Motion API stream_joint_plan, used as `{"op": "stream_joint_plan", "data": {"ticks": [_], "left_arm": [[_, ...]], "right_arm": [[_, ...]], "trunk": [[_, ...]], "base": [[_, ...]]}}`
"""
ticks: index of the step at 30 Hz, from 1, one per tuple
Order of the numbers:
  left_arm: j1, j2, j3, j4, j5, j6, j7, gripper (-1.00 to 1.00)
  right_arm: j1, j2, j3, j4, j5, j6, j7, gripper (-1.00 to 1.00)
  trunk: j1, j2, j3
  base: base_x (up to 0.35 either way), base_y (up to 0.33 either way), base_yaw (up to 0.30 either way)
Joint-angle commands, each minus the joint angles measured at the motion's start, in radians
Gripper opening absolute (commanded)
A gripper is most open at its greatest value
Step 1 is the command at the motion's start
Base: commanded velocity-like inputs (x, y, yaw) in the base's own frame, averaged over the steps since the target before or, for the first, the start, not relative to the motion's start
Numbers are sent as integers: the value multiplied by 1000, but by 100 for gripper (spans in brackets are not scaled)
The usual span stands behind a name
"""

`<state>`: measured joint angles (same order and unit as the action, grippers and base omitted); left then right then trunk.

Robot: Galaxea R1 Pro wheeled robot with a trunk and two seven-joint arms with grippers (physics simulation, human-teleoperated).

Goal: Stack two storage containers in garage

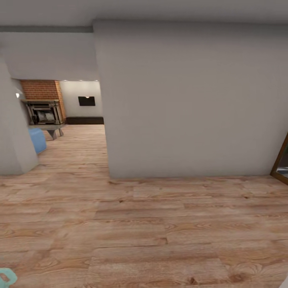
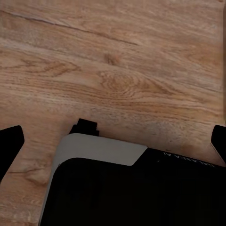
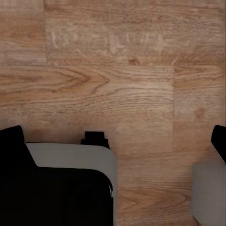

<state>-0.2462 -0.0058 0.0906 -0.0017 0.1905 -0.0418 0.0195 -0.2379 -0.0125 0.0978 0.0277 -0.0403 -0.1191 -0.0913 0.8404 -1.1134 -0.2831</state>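
Only edges of what look like the two storage containers are in view, and the garage is out of view. I stand on light wood plank flooring [image 1: 152,224] facing a pale wall [image 1: 188,100]. Through an opening at the left I see the living room with its brick fireplace [image 1: 42,91], a corner of the blue sofa [image 1: 37,140] and the dark low cabinet [image 1: 85,120]. My left gripper [image 2: 113,141] hangs open over the planks with nothing between its fingers [image 2: 9,146]. My right gripper [image 3: 115,141] is open too, its dark fingertips [image 3: 12,141] wide apart and holding nothing.
A wall corner [image 1: 105,160] juts out between me and the living room opening. Another pale wall [image 1: 14,140] bounds the opening's left side. A wooden door frame [image 1: 280,160] stands at the far right. My grey-and-black base [image 2: 103,155] lies under both grippers.
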Motion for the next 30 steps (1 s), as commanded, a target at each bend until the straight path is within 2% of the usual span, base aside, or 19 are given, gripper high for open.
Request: {"op": "stream_joint_plan", "data": {"ticks": [1,17,18,20,25,30], "left_arm": [[-1,0,8,1,0,-3,2,100],[-1,1,8,2,0,-5,2,100],[-1,1,8,2,0,-5,2,100],[-1,1,8,2,1,-5,2,100],[-1,1,8,2,1,-8,2,100],[-1,1,8,2,1,-9,2,100]], "right_arm": [[-1,0,8,3,-4,-5,-2,100],[-1,6,3,3,-10,2,-13,100],[-1,1,-30,3,-53,-1,-9,100],[-1,-3,-47,3,-82,-4,-2,100],[-1,6,-57,4,-96,-4,1,100],[-1,6,-58,4,-98,-6,-1,100]], "trunk": [[1,-1,-1],[1,-1,-1],[1,-1,-1],[1,-1,-1],[1,-1,-1],[1,-1,0]], "base": [[321,0,0],[321,0,0],[321,0,0],[321,0,0],[321,0,9],[321,0,197]]}}
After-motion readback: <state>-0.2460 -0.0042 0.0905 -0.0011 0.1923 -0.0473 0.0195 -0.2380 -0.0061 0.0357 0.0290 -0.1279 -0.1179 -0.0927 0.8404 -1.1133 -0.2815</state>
